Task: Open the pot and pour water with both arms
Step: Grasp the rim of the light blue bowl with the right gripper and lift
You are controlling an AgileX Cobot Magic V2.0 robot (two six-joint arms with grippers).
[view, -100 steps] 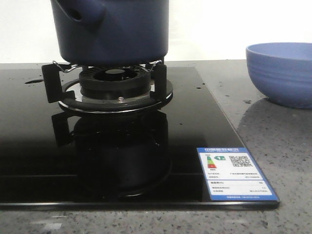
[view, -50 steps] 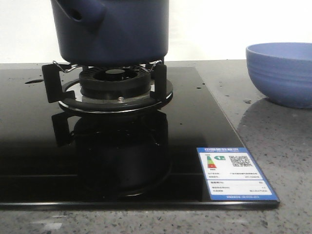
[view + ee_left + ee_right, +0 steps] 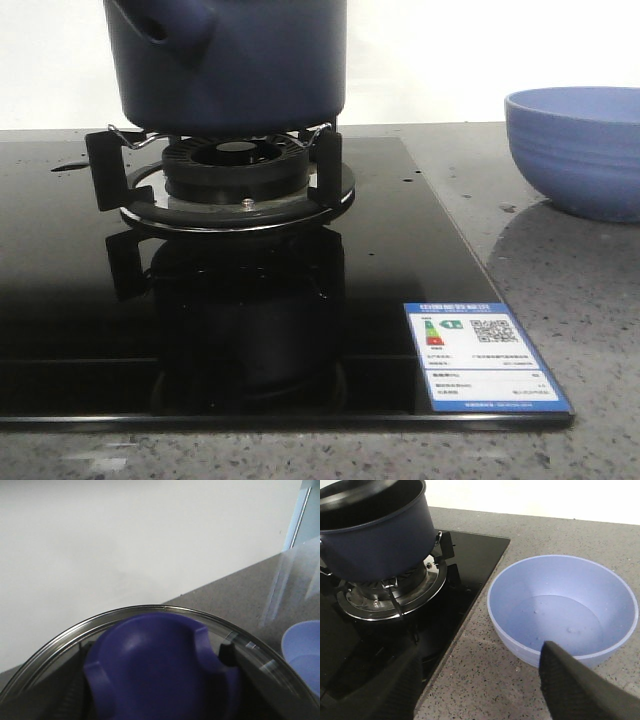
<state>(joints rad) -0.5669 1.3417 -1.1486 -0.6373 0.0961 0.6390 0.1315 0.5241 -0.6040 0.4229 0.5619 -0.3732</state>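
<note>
The dark navy pot (image 3: 230,60) stands on the burner stand (image 3: 235,180), its tubular stub (image 3: 165,25) at the upper left. It also shows in the right wrist view (image 3: 375,540). My left gripper (image 3: 156,655) is closed around the blue knob (image 3: 155,675) of a glass lid with a metal rim (image 3: 150,609); one black fingertip (image 3: 227,652) presses the knob's side. My right gripper (image 3: 480,690) is open and empty, low over the counter between the hob edge and the light blue bowl (image 3: 562,610). Neither gripper shows in the front view.
The black glass hob (image 3: 60,300) carries a blue energy label (image 3: 485,355) at its front right corner. The light blue bowl (image 3: 580,150) sits on the grey speckled counter (image 3: 580,330) to the right of the hob. A white wall stands behind.
The pot and bowl have not moved. Only the dark reflection in the hob glass near the front edge has shifted slightly.
</note>
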